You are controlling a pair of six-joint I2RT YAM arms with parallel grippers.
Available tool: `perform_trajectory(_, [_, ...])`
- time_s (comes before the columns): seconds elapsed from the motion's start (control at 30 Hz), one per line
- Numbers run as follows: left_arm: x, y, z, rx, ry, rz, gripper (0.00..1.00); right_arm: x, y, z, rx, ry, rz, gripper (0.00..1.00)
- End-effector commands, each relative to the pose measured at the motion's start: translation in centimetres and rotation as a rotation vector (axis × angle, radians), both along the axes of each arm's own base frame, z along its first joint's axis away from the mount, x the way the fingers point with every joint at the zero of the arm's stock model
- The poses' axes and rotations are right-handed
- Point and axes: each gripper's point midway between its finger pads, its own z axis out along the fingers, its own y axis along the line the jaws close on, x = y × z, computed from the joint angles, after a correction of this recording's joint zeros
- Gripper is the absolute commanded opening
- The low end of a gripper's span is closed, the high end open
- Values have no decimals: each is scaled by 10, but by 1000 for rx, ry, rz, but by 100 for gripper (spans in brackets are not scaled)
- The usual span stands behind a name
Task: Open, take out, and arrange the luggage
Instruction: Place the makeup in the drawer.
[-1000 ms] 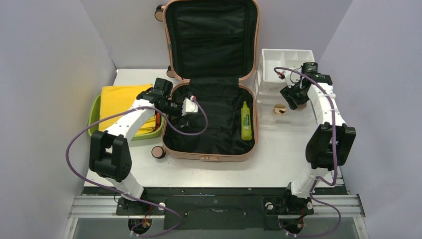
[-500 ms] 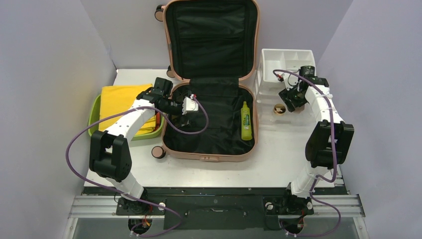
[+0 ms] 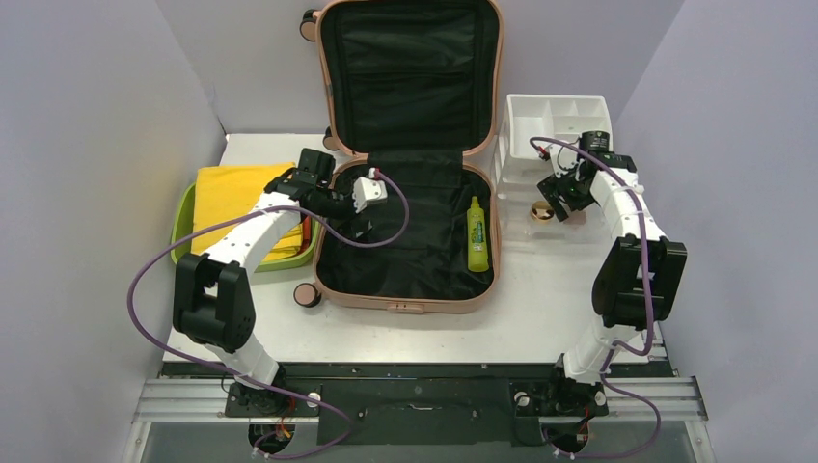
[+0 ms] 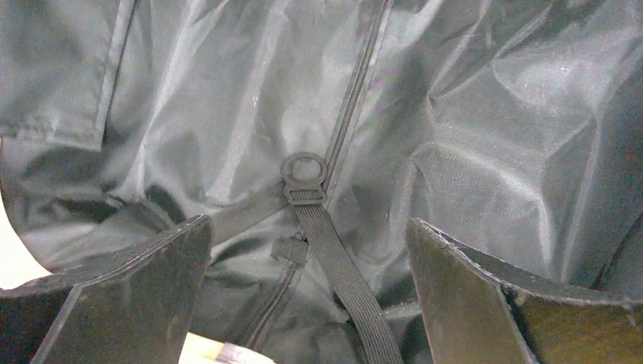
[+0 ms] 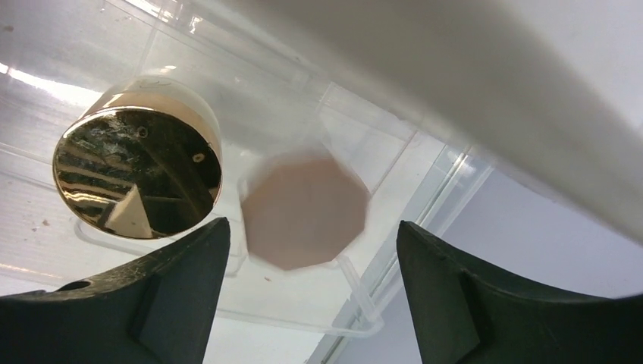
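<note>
The salmon-pink suitcase point(image 3: 405, 301) lies open on the table, its lid point(image 3: 410, 72) standing upright at the back, black lining showing. A lime-green bottle point(image 3: 477, 234) lies in the base on the right. My left gripper point(image 3: 364, 214) is open and empty over the left part of the base. In the left wrist view, the gripper point(image 4: 307, 292) hangs above the lining's elastic strap and ring point(image 4: 305, 171). My right gripper point(image 3: 558, 201) is open and empty to the right of the suitcase. In the right wrist view, the gripper point(image 5: 311, 296) is above a pink octagonal jar point(image 5: 305, 208) and a gold-lidded jar point(image 5: 138, 173).
A lime-green tub point(image 3: 182, 224) holding a yellow towel point(image 3: 236, 193) stands left of the suitcase. A white drawer organizer point(image 3: 555, 121) stands at the back right. The two jars sit in a clear plastic tray point(image 5: 364, 303). Grey walls close in on three sides.
My left gripper has shifted and turned a little toward the back of the suitcase base. My right gripper has lowered slightly, nearer the gold-lidded jar.
</note>
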Motion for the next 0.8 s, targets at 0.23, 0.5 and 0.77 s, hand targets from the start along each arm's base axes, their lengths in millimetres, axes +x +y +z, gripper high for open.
perform_trajectory(0.23, [-3,47,66,115,0,415,96,0,-22,35,-58,-175,-121,79])
perform_trajectory(0.5, [-40,109,79,255,35,701,96,-28,-4,108,-21,-368,-46,79])
perform_trajectory(0.77, [-69,119,22,214,151,735,96,-74,32,92,-169,-486,376,81])
